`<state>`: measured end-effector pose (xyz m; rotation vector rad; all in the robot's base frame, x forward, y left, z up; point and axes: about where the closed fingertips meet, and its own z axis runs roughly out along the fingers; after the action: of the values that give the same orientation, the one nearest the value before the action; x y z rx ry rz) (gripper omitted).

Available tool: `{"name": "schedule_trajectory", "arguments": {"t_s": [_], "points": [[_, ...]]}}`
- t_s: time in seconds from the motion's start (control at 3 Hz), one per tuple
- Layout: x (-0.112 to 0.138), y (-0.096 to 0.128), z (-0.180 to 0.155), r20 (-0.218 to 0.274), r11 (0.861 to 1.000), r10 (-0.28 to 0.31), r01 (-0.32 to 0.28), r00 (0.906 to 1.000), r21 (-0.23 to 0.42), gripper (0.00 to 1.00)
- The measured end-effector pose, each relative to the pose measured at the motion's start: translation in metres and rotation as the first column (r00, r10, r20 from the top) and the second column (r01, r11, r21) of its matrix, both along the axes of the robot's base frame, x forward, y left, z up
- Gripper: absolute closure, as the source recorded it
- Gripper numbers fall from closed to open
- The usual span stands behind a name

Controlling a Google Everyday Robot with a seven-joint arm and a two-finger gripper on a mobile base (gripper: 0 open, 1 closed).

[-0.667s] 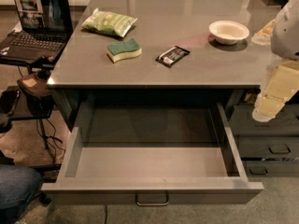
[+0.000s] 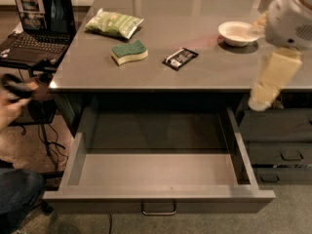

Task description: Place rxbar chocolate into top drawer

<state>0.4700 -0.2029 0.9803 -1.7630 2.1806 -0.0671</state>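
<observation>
The rxbar chocolate [image 2: 180, 58], a small flat black wrapper with white print, lies on the grey tabletop [image 2: 195, 13] near its front edge, right of centre. The top drawer [image 2: 158, 195] is pulled wide open below the table, and its inside is bare. My gripper [image 2: 263, 97] hangs at the right, over the table's front edge, to the right of the bar and above the drawer's right side. It holds nothing that I can see.
A green-and-yellow sponge [image 2: 129, 52] and a green chip bag [image 2: 113, 23] lie left of the bar. A white bowl [image 2: 237, 33] stands at the back right. Dark stacked drawers [image 2: 278, 140] are at the right. A laptop [image 2: 39, 18] and a person's hand [image 2: 12, 99] are at the left.
My gripper has moved a little to the left. A person's hand has come into view at the left edge.
</observation>
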Motion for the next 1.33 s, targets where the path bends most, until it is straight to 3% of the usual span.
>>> {"name": "schedule_trajectory", "arguments": {"t_s": [0.33,0.67,1.0,1.33], "points": [[0.052,0.023,0.004,-0.014,0.997,0.068,-0.068,0.9976,0.024,0.00],[0.066,0.031,0.023,0.044,0.996,0.074,-0.076,0.9963,0.045,0.00],[0.066,0.031,0.023,0.044,0.996,0.074,-0.076,0.9963,0.045,0.00],[0.087,0.033,0.027,0.058,0.987,0.126,-0.131,0.9903,0.091,0.00]]}}
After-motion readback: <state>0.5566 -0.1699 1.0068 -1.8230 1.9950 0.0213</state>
